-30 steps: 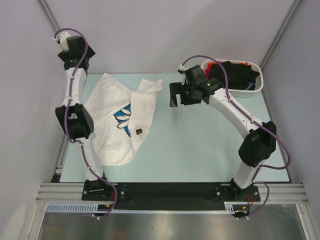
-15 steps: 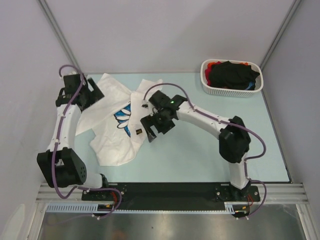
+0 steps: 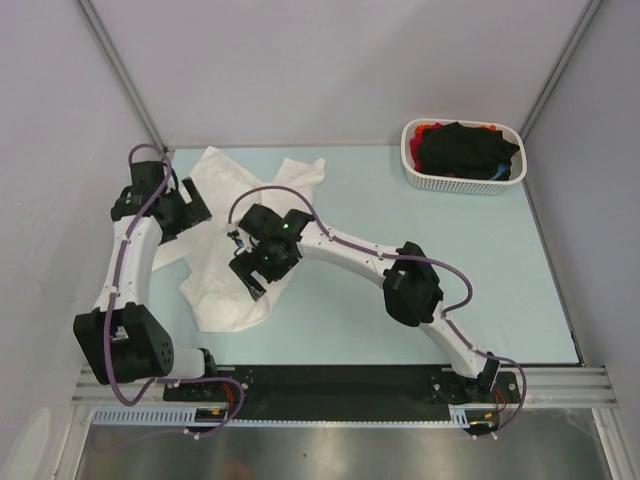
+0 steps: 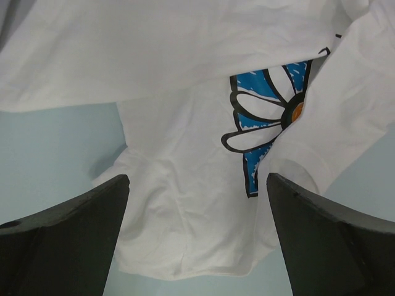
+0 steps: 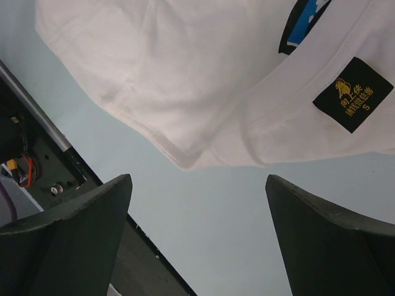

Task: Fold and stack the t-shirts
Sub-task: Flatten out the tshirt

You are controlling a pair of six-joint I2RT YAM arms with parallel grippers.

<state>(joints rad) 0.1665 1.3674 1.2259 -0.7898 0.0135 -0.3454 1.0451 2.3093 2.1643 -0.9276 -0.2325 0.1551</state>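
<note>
1. The left arm (image 3: pixel 125 270) rises from its base at the lower left of the top view, folds at an elbow near the left edge and reaches up the frame. Its wrist bends right, over the left edge of the white t-shirt (image 3: pixel 225 300).
2. The left jaws are spread wide with nothing between them. In the left wrist view the two dark fingers (image 4: pixel 68 240) sit in the lower corners, and the shirt cloth shows above them in the frame.
3. The right arm (image 3: pixel 345 250) runs from the lower right of the top view up to a bent elbow, then stretches left across the tabletop (image 3: pixel 450 230). Its wrist hangs over the middle of the shirt.
4. The right jaws are also spread and hold nothing. They hover above the shirt's lower edge and the bare tabletop.
5. The white t-shirt lies crumpled at centre-left of the top view. Its long axis runs from the top of the frame down toward the lower left, and one flap reaches to the upper right.
6. A blue daisy print (image 4: pixel 271 117) shows partly under a fold in the left wrist view. A small black badge (image 5: pixel 352 94) with gold lettering sits near the hem, at the upper right of the right wrist view.
7. A black t-shirt (image 3: pixel 465 150) and a red one (image 3: pixel 430 130) are heaped in the white basket (image 3: pixel 460 185) at the upper right, well apart from both arms.
</note>
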